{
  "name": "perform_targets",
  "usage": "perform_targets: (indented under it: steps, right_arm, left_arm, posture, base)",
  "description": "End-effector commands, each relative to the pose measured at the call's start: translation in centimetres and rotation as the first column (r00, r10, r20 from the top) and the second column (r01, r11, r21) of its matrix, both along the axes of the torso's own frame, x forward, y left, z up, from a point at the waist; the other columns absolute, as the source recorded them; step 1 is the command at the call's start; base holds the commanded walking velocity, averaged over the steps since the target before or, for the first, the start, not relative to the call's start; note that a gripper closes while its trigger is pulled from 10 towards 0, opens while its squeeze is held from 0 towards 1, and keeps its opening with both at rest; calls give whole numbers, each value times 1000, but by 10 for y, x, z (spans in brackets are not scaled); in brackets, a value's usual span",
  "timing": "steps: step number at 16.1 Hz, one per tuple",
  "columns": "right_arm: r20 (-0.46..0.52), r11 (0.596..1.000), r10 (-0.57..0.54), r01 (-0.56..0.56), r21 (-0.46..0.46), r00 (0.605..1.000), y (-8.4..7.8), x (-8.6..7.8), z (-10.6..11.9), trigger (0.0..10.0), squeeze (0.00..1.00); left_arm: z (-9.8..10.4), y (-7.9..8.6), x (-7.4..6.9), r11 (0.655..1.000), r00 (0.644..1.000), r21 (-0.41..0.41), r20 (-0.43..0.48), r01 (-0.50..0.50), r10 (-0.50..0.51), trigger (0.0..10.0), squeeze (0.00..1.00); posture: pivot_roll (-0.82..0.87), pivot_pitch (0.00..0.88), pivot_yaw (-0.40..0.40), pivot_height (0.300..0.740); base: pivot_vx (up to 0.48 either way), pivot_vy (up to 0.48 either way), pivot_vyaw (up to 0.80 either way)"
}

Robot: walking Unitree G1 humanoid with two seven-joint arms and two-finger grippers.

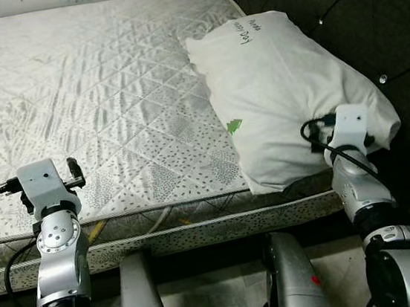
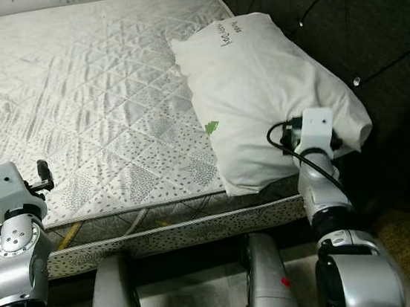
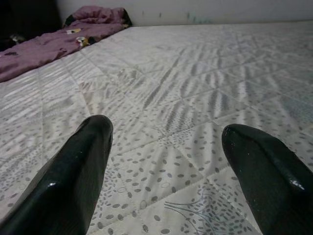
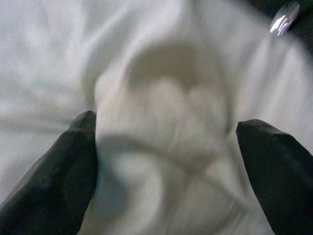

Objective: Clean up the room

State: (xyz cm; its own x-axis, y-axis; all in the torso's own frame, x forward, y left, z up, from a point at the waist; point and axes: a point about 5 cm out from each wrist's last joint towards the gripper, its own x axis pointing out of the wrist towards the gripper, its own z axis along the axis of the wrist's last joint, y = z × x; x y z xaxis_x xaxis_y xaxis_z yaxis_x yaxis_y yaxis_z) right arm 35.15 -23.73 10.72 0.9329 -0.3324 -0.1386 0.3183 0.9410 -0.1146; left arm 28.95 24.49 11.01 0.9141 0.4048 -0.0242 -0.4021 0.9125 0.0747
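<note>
One bare mattress (image 1: 94, 100) carries a white pillow (image 1: 280, 92) against the headboard (image 1: 336, 2). Right gripper (image 4: 166, 147) gapes around its near corner, gripping nothing; close squarely on bunched fabric. Left gripper (image 3: 166, 161) hovers spread, empty.

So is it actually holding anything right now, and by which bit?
Nothing yet. The right end effector is open around a bunched fold of the white pillow; the left end effector hovers open over the mattress.

pillow (image 1: 280, 92) | dark handwriting at its far end, beyond the right gripper, too small to read | small green printed mark
</note>
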Motion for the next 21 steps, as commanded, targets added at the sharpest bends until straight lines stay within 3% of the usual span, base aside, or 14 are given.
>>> perform_targets:
  steps: [1, 3, 4, 6, 7, 9, 11, 12, 14, 15, 21]
  right_arm:
    - [67, 1000, -30, 30, 5, 997, -3, 2, 13, 10000, 1000]
    - [202, 1000, 28, -28, -2, 979, 10, 6, 36, 10000, 1000]
    - [316, 993, 110, -93, -68, 942, 27, 5, 56, 10000, 1000]
    - [392, 983, 176, -137, -126, 903, 44, -1, 69, 10000, 1000]
    - [403, 975, 216, -177, -133, 889, 53, -4, 68, 10000, 1000]
    - [375, 949, 303, -312, -38, 876, 74, -10, 49, 10000, 1000]
    - [357, 920, 367, -393, 0, 859, 86, -18, 39, 10000, 1000]
    - [356, 880, 436, -475, 25, 826, 97, -26, 33, 10000, 1000]
    - [356, 864, 455, -502, 46, 816, 98, -28, 34, 10000, 1000]
    - [349, 863, 457, -503, 51, 818, 99, -29, 35, 10000, 0]
    - [363, 846, 480, -531, 49, 799, 109, -30, 41, 10000, 0]
  left_arm:
    - [6, 3, 3, 1000, 1000, 8, 25, -8, 8, 10000, 0]
    - [13, 4, 4, 1000, 998, 28, 65, -15, 13, 10000, 0]
    - [20, 3, 5, 999, 995, 40, 103, -16, 11, 10000, 0]
    - [23, -1, 5, 999, 992, 33, 125, -12, 8, 10000, 0]
    - [24, -5, 5, 999, 991, 35, 131, -4, -1, 10000, 0]
    - [24, -13, 2, 999, 987, 23, 157, 28, -32, 10000, 0]
    - [23, -17, -1, 999, 983, 6, 178, 52, -52, 10000, 0]
    - [19, -23, -6, 997, 983, -19, 173, 71, -67, 10000, 0]
    - [16, -26, -9, 996, 984, -30, 164, 80, -74, 10000, 0]
    - [16, -28, -9, 996, 984, -24, 158, 82, -77, 10000, 0]
    - [15, -21, -13, 997, 988, -14, 140, 74, -71, 10000, 0]
  posture:
    - [-56, 0, 8, 512]
    - [-57, 0, 5, 512]
    - [-61, 0, 4, 512]
    - [-65, 0, 7, 512]
    - [-64, 0, 7, 512]
    - [-60, 0, 1, 512]
    - [-60, 0, 0, 512]
    - [-64, 0, 3, 512]
    - [-72, 0, 6, 512]
    - [-68, 0, 1, 512]
    - [-59, 0, -6, 531]
  base:
    - [0, 0, 0]
    - [0, 0, 0]
    - [0, 0, 0]
    - [0, 0, 0]
    - [0, 0, 0]
    - [0, 0, 0]
    - [0, 0, 0]
    - [0, 0, 0]
    - [0, 0, 0]
    - [0, 0, 0]
    - [0, 0, 0]
